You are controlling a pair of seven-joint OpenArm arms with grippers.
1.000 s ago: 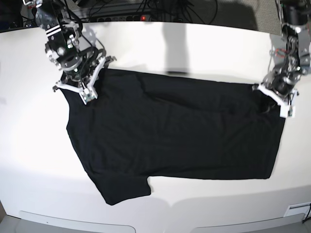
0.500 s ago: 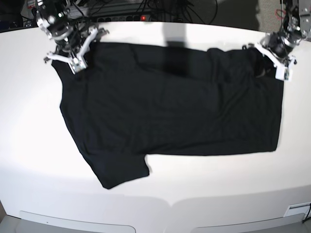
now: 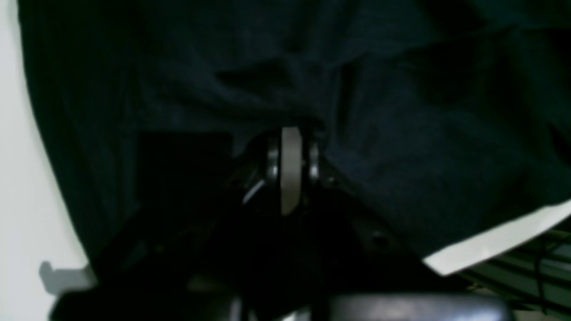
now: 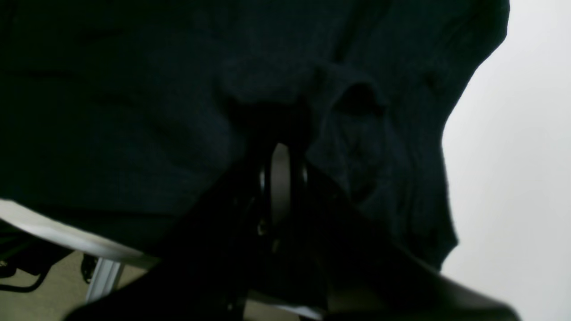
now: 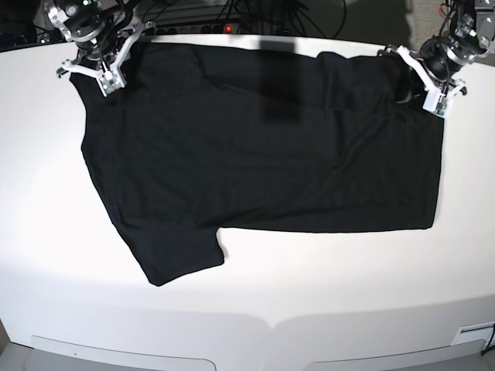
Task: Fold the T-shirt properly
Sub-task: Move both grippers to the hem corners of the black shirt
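The black T-shirt (image 5: 263, 154) lies spread on the white table (image 5: 325, 301), plain side up, with one sleeve pointing to the front left. No print shows. My right gripper (image 5: 94, 71) is shut on the shirt's far-left corner; in the right wrist view its fingertips (image 4: 280, 154) pinch a bunch of dark cloth (image 4: 134, 89). My left gripper (image 5: 419, 77) is shut on the shirt's far-right corner, where the cloth folds up a little; in the left wrist view its fingertips (image 3: 291, 138) are closed in the cloth (image 3: 401, 133).
Both grippers are close to the table's far edge. A power strip and cables (image 5: 224, 27) lie behind that edge. White table shows beside the cloth in both wrist views (image 3: 13, 169) (image 4: 513, 133). A small white label (image 5: 472, 335) sits at the front-right corner.
Both grippers have moved toward the far edge of the table, dragging the shirt with them. The shirt has slid away from the front and lies flatter and wider.
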